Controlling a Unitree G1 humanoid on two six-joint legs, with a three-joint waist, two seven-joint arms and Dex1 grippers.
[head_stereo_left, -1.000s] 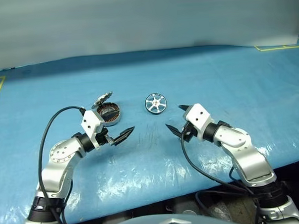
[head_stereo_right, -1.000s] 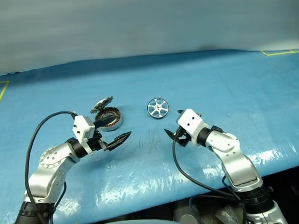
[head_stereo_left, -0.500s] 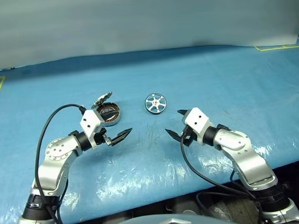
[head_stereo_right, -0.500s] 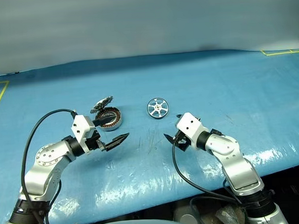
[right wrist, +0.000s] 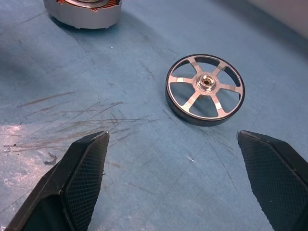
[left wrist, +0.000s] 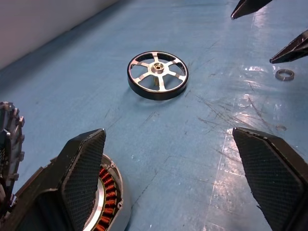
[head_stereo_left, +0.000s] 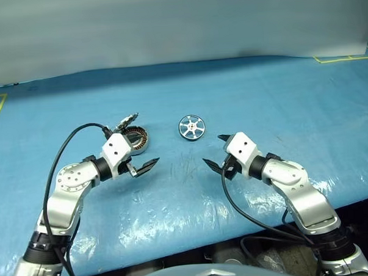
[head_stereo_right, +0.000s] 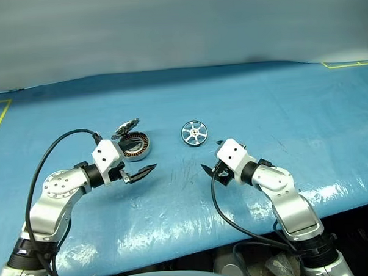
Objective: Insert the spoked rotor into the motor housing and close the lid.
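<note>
The left pincer has rolled a little and sits wide apart and empty by the motor housing. The right pincer is released too. The spoked rotor lies untouched on the table, the lid up.

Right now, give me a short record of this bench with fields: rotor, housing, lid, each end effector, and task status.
rotor: spoked rotor lying flat on the blue table, apart from the housing
housing: motor housing on the table, copper windings exposed
lid: lid hinged up, open
left end effector: left end effector open, empty, near the housing
right end effector: right end effector open, empty, short of the rotor
small extra: loose ring on the table
status: rotor not yet inserted
</note>
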